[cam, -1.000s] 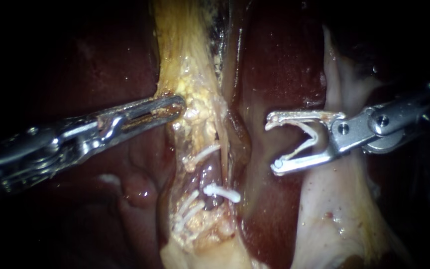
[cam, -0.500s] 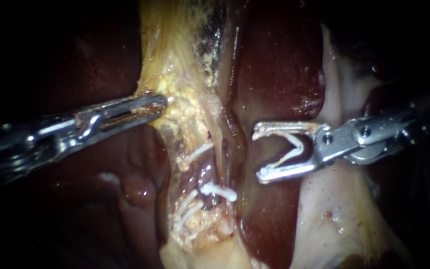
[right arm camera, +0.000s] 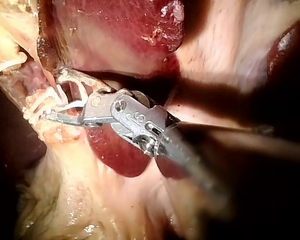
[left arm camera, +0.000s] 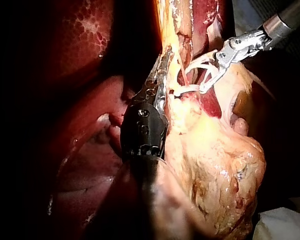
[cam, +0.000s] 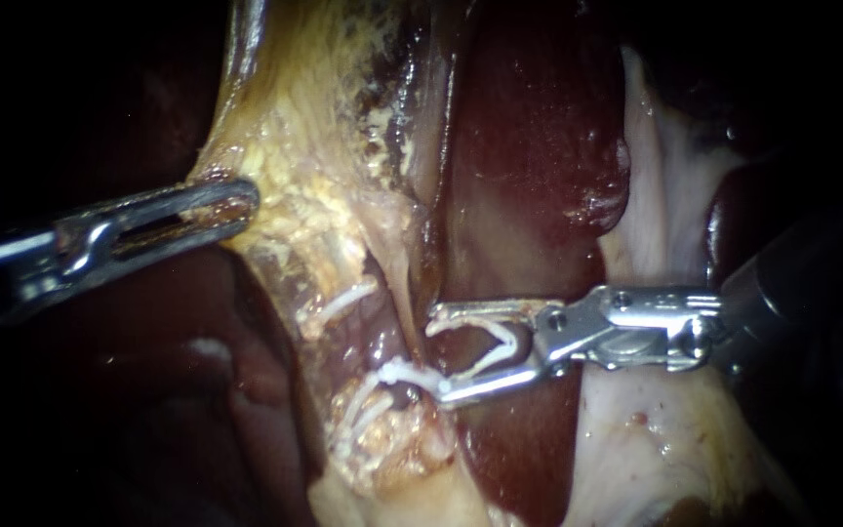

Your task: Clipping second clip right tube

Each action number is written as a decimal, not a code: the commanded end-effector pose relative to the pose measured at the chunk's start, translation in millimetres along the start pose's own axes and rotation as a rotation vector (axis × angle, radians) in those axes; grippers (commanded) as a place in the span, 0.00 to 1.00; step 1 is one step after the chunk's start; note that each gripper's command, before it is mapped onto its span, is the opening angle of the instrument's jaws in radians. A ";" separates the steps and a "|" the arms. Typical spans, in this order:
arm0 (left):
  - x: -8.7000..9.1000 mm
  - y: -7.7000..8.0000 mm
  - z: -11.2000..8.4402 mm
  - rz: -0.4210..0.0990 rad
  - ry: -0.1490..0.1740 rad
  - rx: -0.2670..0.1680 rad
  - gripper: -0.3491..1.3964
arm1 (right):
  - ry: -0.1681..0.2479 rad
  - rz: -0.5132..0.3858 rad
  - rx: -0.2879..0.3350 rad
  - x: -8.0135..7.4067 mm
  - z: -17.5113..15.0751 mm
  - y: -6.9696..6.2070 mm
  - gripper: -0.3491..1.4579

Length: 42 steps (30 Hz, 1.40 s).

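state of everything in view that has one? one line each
Left instrument: jaws shut on yellow tissue.
Yellow tissue: stretched taut toward the left instrument.
Right instrument: jaws spread wide, holding the open clip.
Open clip: not closed, not yet around a tube.
Placed clips: closed, in place.

Counter itself hardly in sight; the tissue hides nearly all of it.

Left wrist view: a pale sheet shows at the specimen's edge, just beside the bulging end of the yellow fatty tissue. Cannot tell whether the two touch. A grey-blue surface shows past the far, narrow end of that tissue; material unclear. Dark red liver lies along the tissue's other side.

Endoscope and right wrist views: liver and pale tissue fill the field, support hidden.
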 end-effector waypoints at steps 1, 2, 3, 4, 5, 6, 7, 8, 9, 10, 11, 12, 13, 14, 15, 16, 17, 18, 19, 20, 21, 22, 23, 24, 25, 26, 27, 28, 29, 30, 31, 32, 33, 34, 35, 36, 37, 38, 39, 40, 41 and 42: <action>0.0 0.0 0.0 0.000 0.000 -0.002 0.00 | -0.005 0.006 -0.003 0.0 0.3 0.2 0.51; 0.0 0.0 0.0 0.000 0.000 -0.002 0.00 | -0.010 0.006 -0.005 -0.1 0.5 0.3 0.51; 0.0 -0.1 -0.1 0.000 0.000 -0.002 0.00 | -0.013 0.006 -0.007 -0.1 0.8 0.5 0.51; 0.0 -0.1 -0.1 0.000 0.000 -0.002 0.00 | -0.015 0.012 -0.010 -0.2 1.1 0.6 0.51; 0.0 -0.1 -0.1 0.000 0.000 -0.002 0.00 | -0.015 0.011 -0.011 -0.2 1.4 0.7 0.51; 0.0 -0.1 -0.1 0.000 0.000 -0.002 0.00 | -0.018 0.017 -0.013 -0.3 1.7 0.8 0.51; 0.0 -0.1 -0.1 0.000 -0.001 -0.003 0.00 | -0.017 0.016 -0.014 -0.3 2.0 0.8 0.51; 0.0 -0.1 -0.1 0.000 -0.001 -0.003 0.00 | -0.018 0.021 -0.010 -0.4 2.5 0.8 0.51; 0.0 -0.1 -0.1 0.000 -0.001 -0.003 0.00 | -0.019 0.020 -0.008 -0.4 2.8 0.8 0.51; 0.0 -0.1 -0.1 0.000 -0.001 -0.003 0.00 | -0.020 0.019 -0.003 -0.5 3.2 0.8 0.51; 0.0 -0.2 -0.1 0.000 -0.001 -0.003 0.00 | -0.020 0.024 -0.001 -0.5 3.6 0.8 0.51; 0.0 -0.2 -0.1 0.000 -0.001 -0.003 0.00 | -0.021 0.023 0.001 -0.5 3.9 0.8 0.51; 0.0 -0.2 -0.1 0.000 -0.001 -0.003 0.00 | -0.021 0.028 0.003 -0.5 4.2 0.8 0.51; 0.0 -0.2 -0.1 0.000 -0.001 -0.003 0.00 | -0.025 0.033 0.006 -0.4 4.4 0.7 0.51; 0.0 -0.2 -0.1 0.000 -0.001 -0.003 0.00 | -0.022 0.037 0.009 -0.4 4.5 0.7 0.50; 0.0 -0.2 -0.1 0.000 -0.001 -0.003 0.00 | -0.020 0.042 0.012 -0.3 4.7 0.7 0.50; 0.0 -0.2 -0.1 0.000 -0.001 -0.003 0.00 | -0.015 0.042 0.016 -0.2 4.8 0.7 0.50; 0.0 -0.2 -0.1 0.000 -0.001 -0.003 0.00 | -0.012 0.048 0.020 -0.2 4.9 0.8 0.50; 0.0 -0.2 -0.1 0.000 -0.001 -0.003 0.00 | -0.012 0.048 0.019 -0.2 5.0 0.8 0.49; 0.0 -0.2 -0.1 0.000 -0.001 -0.003 0.00 | -0.012 0.048 0.019 -0.1 5.1 0.8 0.49; 0.0 -0.2 -0.1 0.000 -0.001 -0.003 0.00 | -0.012 0.048 0.019 -0.1 5.1 0.8 0.49; 0.0 -0.2 -0.1 0.000 -0.001 -0.003 0.00 | -0.012 0.054 0.022 -0.1 5.1 0.8 0.48; 0.0 -0.2 -0.1 0.000 -0.001 -0.003 0.00 | -0.013 0.054 0.022 -0.1 5.1 0.8 0.47; 0.0 -0.2 -0.1 0.000 -0.001 -0.003 0.00 | -0.012 0.060 0.022 -0.1 5.1 0.8 0.45; 0.0 -0.2 -0.1 0.000 -0.001 -0.003 0.00 | -0.012 0.065 0.023 -0.1 5.0 0.8 0.43; 0.0 -0.2 -0.1 0.000 -0.001 -0.003 0.00 | -0.012 0.066 0.023 -0.1 5.0 0.8 0.36; 0.0 -0.2 -0.1 0.000 -0.001 -0.003 0.00 | -0.012 0.072 0.024 -0.1 4.9 0.7 0.22; 0.0 -0.2 -0.1 0.000 -0.001 -0.003 0.00 | -0.013 0.101 0.032 -0.1 4.7 0.7 0.11; 0.0 -0.2 -0.1 0.000 -0.001 -0.003 0.00 | -0.014 0.113 0.035 -0.1 4.7 0.7 0.01; 0.0 -0.2 -0.1 0.000 -0.001 -0.003 0.00 | -0.013 0.131 0.036 0.0 4.7 0.7 0.00; 0.0 -0.2 -0.1 0.000 -0.001 -0.003 0.00 | -0.013 0.137 0.037 0.0 4.7 0.7 0.00; 0.0 -0.2 -0.1 0.000 -0.001 -0.003 0.00 | -0.013 0.142 0.037 0.0 4.7 0.7 0.00; 0.0 -0.2 -0.1 0.000 -0.001 -0.003 0.00 | -0.013 0.148 0.038 0.0 4.7 0.7 0.00; 0.0 -0.2 -0.1 0.000 -0.001 -0.003 0.00 | -0.013 0.148 0.038 0.0 4.7 0.7 0.00; 0.0 -0.2 -0.1 0.000 -0.001 -0.003 0.00 | -0.014 0.147 0.039 -0.1 4.7 0.6 0.00; 0.0 -0.2 -0.1 0.000 -0.001 -0.003 0.00 | -0.014 0.147 0.039 -0.1 4.7 0.6 0.00; 0.0 -0.2 -0.1 0.000 -0.001 -0.003 0.00 | -0.014 0.146 0.040 -0.2 4.7 0.6 0.00; 0.0 -0.2 -0.1 0.000 -0.001 -0.003 0.00 | -0.015 0.146 0.040 -0.2 4.8 0.6 0.00; 0.0 -0.2 -0.1 0.000 -0.001 -0.003 0.00 | -0.012 0.151 0.042 -0.3 4.8 0.6 0.00; 0.0 -0.2 -0.1 0.000 -0.001 -0.003 0.00 | -0.012 0.151 0.042 -0.3 4.8 0.6 0.00; 0.0 -0.2 -0.1 0.000 -0.001 -0.003 0.00 | -0.012 0.151 0.042 -0.3 4.8 0.6 0.00; 0.0 -0.2 -0.1 0.000 -0.001 -0.003 0.00 | -0.012 0.150 0.042 -0.3 4.8 0.6 0.00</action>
